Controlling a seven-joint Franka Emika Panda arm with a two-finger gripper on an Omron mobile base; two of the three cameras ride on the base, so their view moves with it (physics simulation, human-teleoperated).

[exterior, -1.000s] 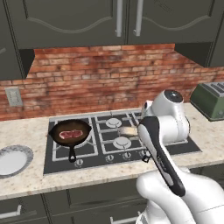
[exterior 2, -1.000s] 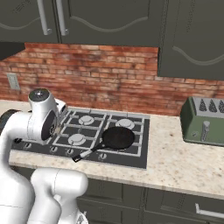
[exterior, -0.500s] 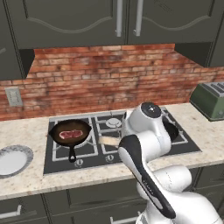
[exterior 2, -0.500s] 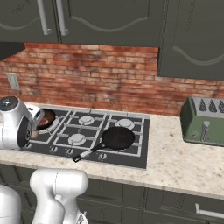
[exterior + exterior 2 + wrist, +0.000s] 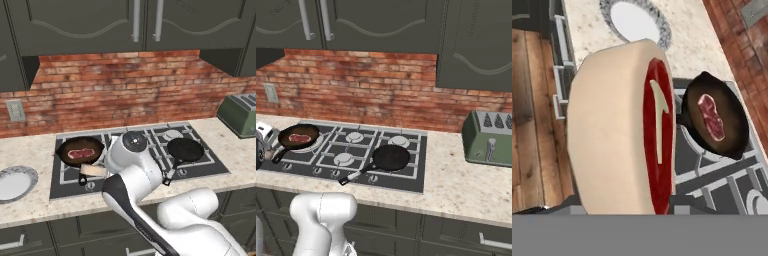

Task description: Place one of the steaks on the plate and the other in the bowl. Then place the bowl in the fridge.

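Hand view: a steak [image 5: 624, 135] is seen edge-on right in front of the camera, its whitish fat rim broad and its red face turned toward the stove, and it is evidently clamped in the jaws, whose tips are hidden behind the meat. Beyond the held slab, on its red side, a black frying pan [image 5: 717, 120] is seen on the hob with the second steak [image 5: 711, 117] lying flat inside it. Further out past the jaws, the plate [image 5: 634, 22] is seen resting bare on the speckled tabletop [image 5: 687, 35]. In the left base view, the held steak [image 5: 93, 170] is carried just beside the near edge of that pan [image 5: 80, 151], low over the hob. A second black pan [image 5: 185, 149] is seen well apart from the jaws.
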